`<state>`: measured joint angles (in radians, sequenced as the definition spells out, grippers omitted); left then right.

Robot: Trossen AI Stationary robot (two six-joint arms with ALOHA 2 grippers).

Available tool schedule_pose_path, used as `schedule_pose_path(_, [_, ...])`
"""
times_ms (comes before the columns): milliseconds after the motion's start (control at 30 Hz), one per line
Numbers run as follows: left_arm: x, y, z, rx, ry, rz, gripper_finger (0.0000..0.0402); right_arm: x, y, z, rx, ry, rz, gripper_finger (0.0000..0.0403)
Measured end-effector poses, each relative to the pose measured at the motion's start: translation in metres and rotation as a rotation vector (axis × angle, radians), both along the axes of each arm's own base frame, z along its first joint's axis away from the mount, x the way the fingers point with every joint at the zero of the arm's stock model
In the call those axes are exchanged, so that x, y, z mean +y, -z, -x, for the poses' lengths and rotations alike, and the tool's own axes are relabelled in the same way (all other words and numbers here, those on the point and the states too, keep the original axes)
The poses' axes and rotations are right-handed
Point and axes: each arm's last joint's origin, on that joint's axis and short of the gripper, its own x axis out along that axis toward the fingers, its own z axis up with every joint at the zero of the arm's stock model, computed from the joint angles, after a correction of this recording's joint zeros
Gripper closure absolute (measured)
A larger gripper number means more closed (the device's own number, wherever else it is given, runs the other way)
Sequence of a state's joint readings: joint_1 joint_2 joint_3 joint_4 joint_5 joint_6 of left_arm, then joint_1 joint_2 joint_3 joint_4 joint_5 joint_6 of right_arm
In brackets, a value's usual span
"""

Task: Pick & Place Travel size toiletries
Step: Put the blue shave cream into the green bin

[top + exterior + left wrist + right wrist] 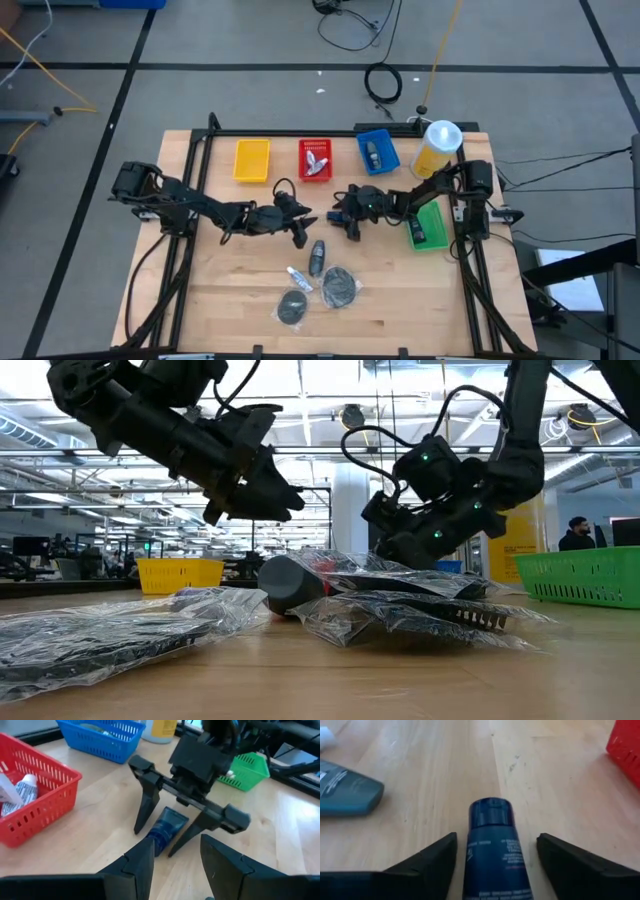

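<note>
Pale wooden tabletop [240,290], mid-table: right gripper [165,837] lowered with fingers spread, straddling a small dark-blue tube [492,847] lying flat, apparently set for a sideways pinch. Left gripper [300,232] just beside, parted, empty, crowding that side. Red plastic basket [315,160] near behind; bagged toiletries [318,280] in front.
</note>
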<state>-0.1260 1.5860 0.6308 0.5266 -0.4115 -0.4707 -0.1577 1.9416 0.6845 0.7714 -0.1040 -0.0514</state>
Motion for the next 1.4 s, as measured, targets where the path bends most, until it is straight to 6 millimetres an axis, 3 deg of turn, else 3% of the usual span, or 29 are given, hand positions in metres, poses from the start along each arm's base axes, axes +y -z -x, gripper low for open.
schedule_pose_path(267, [0.000,0.000,0.000,0.007,-0.009,-0.026,0.0245,0.009,-0.009,0.003,0.014,0.128,-0.086,0.0262])
schedule_pose_path(433, [0.000,0.001,0.001,0.020,-0.027,-0.041,0.0245,0.032,-0.040,0.017,0.089,0.207,-0.124,0.0302])
schedule_pose_path(600, [0.000,0.002,0.002,0.040,-0.020,-0.060,0.0245,0.060,-0.080,0.055,0.227,0.344,-0.208,0.0306])
schedule_pose_path(733, [0.000,0.002,0.002,0.042,-0.019,-0.064,0.0245,0.071,-0.105,0.094,0.301,0.514,-0.316,0.0306])
schedule_pose_path(1033, [0.000,0.002,0.002,0.042,-0.018,-0.065,0.0245,0.070,-0.123,0.163,0.499,0.842,-0.443,0.0307])
schedule_pose_path(1167, [0.000,0.002,0.002,0.041,-0.019,-0.063,0.0245,0.069,-0.123,0.179,0.593,0.958,-0.500,0.0308])
schedule_pose_path(1400, [0.000,0.002,0.002,0.039,-0.020,-0.060,0.0245,0.069,-0.120,0.178,0.605,1.050,-0.532,0.0308])
